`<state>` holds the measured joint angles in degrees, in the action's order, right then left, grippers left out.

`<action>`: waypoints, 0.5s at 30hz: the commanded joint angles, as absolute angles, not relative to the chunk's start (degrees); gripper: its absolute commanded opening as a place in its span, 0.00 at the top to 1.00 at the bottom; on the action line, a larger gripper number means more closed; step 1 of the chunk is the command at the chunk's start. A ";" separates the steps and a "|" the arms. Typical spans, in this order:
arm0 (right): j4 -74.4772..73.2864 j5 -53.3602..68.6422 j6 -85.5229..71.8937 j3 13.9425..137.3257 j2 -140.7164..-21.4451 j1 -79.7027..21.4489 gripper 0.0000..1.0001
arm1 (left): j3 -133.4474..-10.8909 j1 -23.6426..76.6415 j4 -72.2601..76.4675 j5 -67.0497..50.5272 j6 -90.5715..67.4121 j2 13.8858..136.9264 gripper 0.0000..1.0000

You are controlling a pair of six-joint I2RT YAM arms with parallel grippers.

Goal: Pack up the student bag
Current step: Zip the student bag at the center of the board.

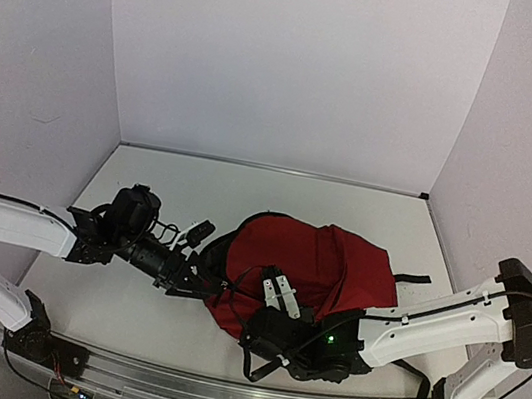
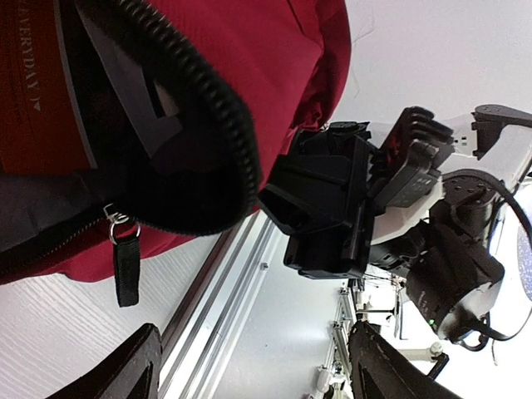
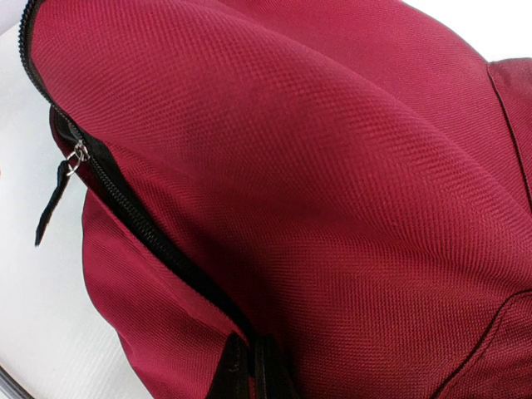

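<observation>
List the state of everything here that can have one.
student bag, lying on the table, unzipped, mouth gaping.
zipper pull, hanging loose, ungripped.
left gripper, open, empty, facing the bag's mouth.
right gripper, shut, against the bag's red fabric; whether it pinches any cannot be told.

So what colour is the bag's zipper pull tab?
Black zipper pull tab, clearest in the left wrist view.

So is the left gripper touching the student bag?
Apart. Left wrist view: left gripper open, with a visible gap between its fingertips and the student bag.
</observation>
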<state>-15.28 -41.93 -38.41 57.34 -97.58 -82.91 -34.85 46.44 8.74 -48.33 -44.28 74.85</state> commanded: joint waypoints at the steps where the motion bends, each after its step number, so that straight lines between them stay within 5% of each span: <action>1: -16.70 -43.72 -38.89 57.14 -98.17 -81.89 1.00 | -38.43 46.76 -0.26 -40.99 -39.76 72.06 0.24; 6: -16.69 -43.90 -39.17 56.78 -97.65 -81.76 1.00 | -40.95 46.76 -10.22 -26.14 -37.04 69.73 0.30; 15: -16.60 -44.21 -39.50 56.81 -98.08 -81.60 1.00 | -43.37 50.43 -8.45 -27.64 -37.68 77.73 0.35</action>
<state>-15.14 -41.95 -38.65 57.34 -97.58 -82.75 -40.84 48.43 -8.08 -28.90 -38.51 75.16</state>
